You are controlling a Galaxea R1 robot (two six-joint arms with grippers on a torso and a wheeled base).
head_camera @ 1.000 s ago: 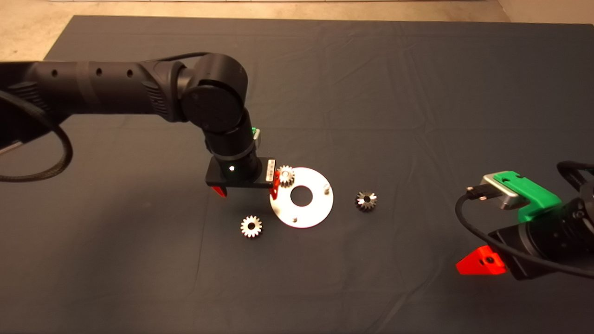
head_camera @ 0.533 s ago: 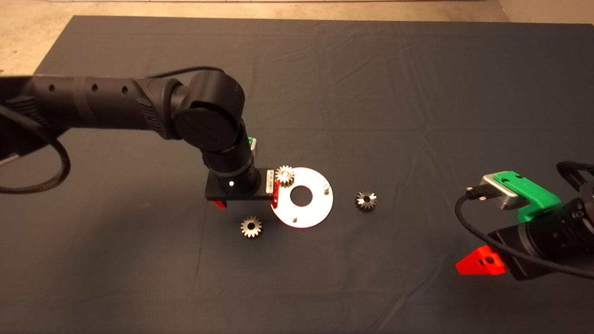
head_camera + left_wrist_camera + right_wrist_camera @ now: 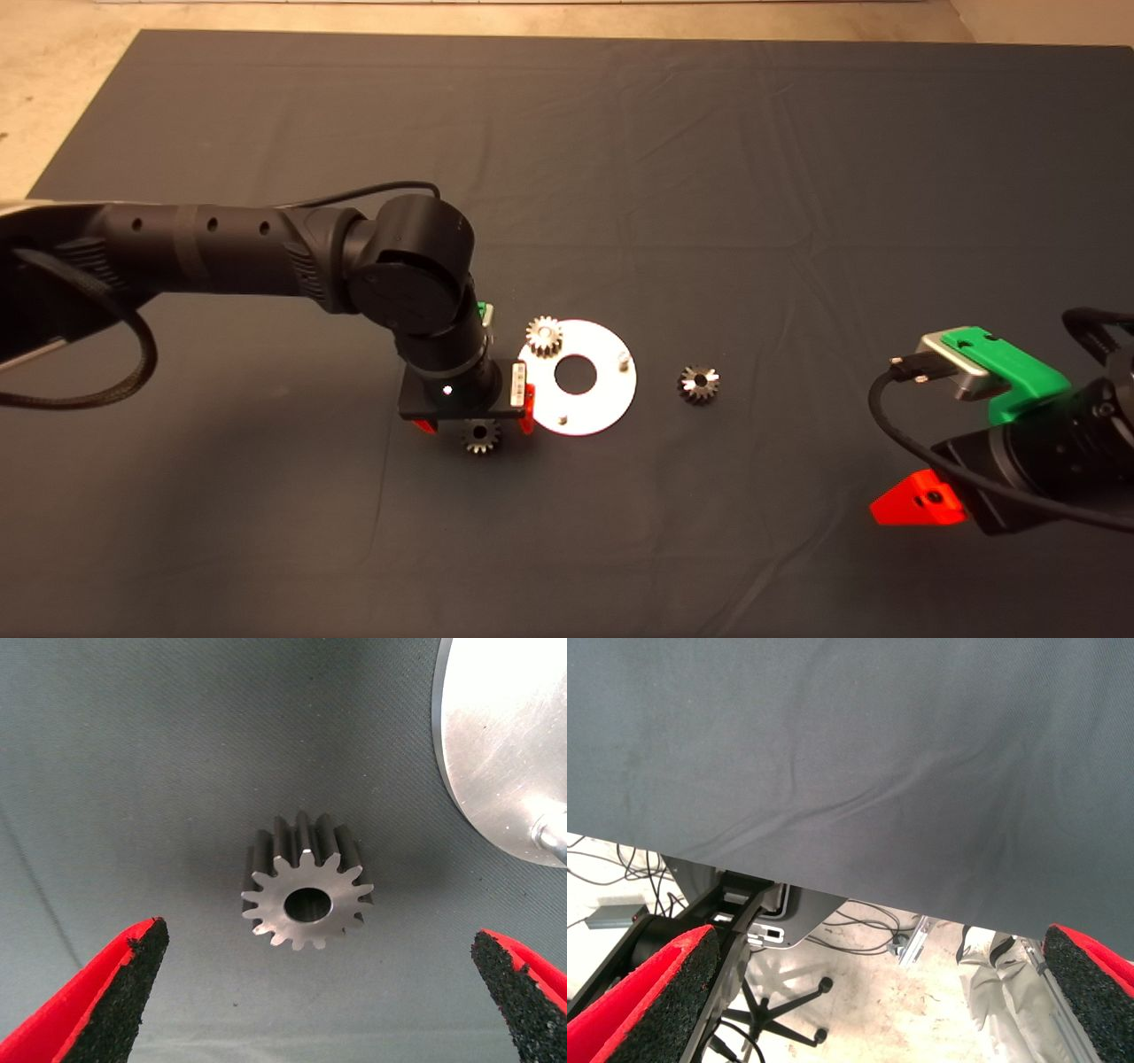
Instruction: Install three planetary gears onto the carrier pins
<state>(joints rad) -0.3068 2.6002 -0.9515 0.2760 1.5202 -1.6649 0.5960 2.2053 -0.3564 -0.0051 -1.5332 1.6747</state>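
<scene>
Your left gripper, fingers spread wide, straddles a loose planetary gear without touching it.

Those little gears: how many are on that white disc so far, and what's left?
One gear already sits on the white disc. The left claw, fingers open, hangs over a second gear lying on the mat, not yet gripped. A third gear waits beside the disc, and two pins are bare. The right claw sits idle.

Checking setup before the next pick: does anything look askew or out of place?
Nothing stands out. One gear sits at the white disc's edge; two lie flat on the mat, one between the open left gripper's fingers, the other beyond the disc. Right gripper is parked.
</scene>
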